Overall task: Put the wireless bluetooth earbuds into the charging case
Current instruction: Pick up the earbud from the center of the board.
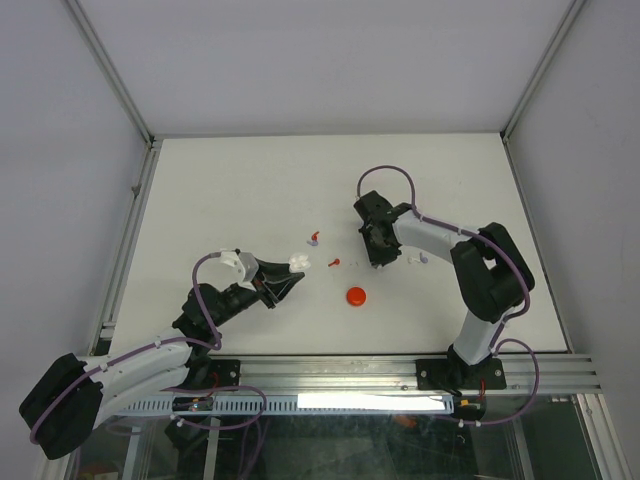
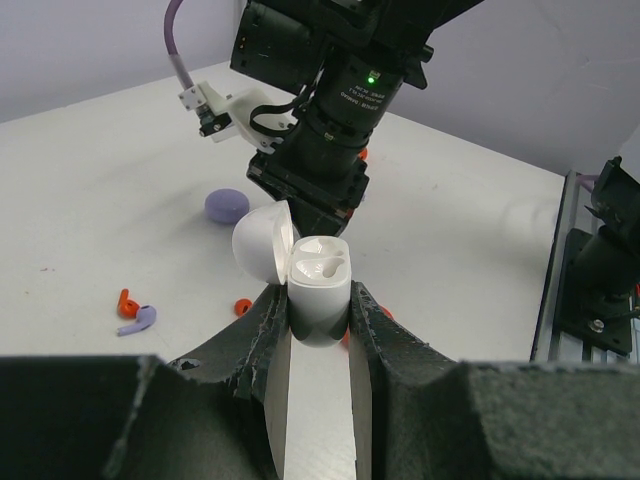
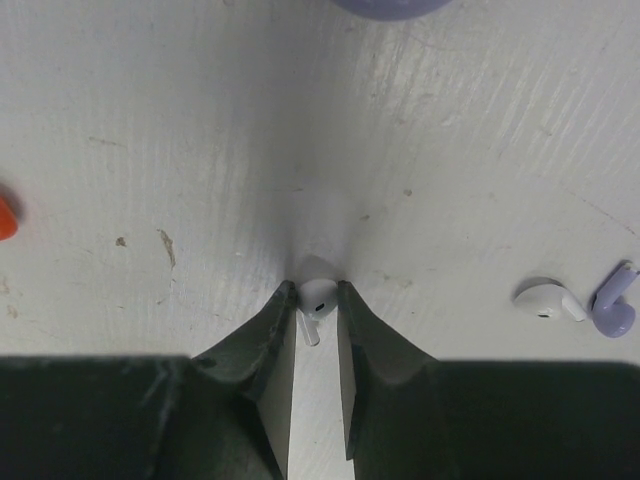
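Note:
My left gripper (image 2: 318,312) is shut on the white charging case (image 2: 320,285), which stands upright between the pads. Its lid (image 2: 262,243) is flipped open to the left and both sockets are bare. In the top view this gripper (image 1: 287,279) sits left of centre with the case (image 1: 296,262) at its tip. My right gripper (image 3: 316,290) is down at the table, its jaws shut on a white earbud (image 3: 318,296) with the stem pointing back toward the wrist. From above, the right gripper (image 1: 378,260) is right of centre.
A white earbud (image 3: 545,300) and a pale purple earbud (image 3: 613,312) lie to the right of the right gripper. A purple puck (image 2: 227,205), a red earbud (image 2: 127,302) and a purple earbud (image 2: 138,320) lie beyond the case. A red puck (image 1: 356,296) lies between the arms.

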You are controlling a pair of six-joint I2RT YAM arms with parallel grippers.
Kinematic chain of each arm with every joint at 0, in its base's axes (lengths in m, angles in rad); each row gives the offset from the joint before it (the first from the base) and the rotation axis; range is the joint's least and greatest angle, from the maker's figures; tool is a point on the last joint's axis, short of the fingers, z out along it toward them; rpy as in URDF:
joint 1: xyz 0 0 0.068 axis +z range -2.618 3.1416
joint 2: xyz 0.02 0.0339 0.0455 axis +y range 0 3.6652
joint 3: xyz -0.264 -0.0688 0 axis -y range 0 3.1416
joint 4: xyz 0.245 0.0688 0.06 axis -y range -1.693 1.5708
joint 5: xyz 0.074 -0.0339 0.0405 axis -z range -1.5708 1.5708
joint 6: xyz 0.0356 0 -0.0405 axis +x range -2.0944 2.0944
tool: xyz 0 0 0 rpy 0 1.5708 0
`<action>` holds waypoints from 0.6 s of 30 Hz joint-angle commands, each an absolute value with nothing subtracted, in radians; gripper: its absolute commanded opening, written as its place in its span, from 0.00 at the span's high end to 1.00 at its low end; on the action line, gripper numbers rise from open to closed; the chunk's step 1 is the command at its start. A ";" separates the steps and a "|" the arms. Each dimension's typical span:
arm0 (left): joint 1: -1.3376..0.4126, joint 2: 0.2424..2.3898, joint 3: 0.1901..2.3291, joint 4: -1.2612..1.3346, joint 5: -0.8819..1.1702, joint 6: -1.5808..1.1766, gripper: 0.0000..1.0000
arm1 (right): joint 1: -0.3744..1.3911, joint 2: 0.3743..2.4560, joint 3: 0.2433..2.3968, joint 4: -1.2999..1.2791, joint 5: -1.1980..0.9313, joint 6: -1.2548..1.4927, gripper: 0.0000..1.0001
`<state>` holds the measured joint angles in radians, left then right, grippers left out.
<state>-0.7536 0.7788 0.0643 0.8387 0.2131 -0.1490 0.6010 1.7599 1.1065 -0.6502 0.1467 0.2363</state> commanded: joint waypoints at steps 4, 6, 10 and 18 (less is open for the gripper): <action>-0.762 0.795 0.043 0.963 0.183 -0.176 1.00 | 0.617 1.678 1.100 -0.651 0.113 0.227 0.84; -0.762 0.800 0.035 0.997 0.176 -0.184 1.00 | 0.620 1.638 1.100 -0.630 0.092 0.224 0.84; -0.762 0.810 0.030 1.032 0.177 -0.188 1.00 | 0.630 1.529 1.101 -0.580 0.066 0.211 0.85; -0.761 0.850 0.024 1.121 0.169 -0.196 1.00 | 0.655 1.310 1.104 -0.459 0.002 0.184 0.86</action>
<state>-0.7536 0.8303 0.0391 0.9901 0.1825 -0.1753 0.6350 1.4143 1.0874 -0.5682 0.0536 0.2104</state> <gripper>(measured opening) 0.244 0.207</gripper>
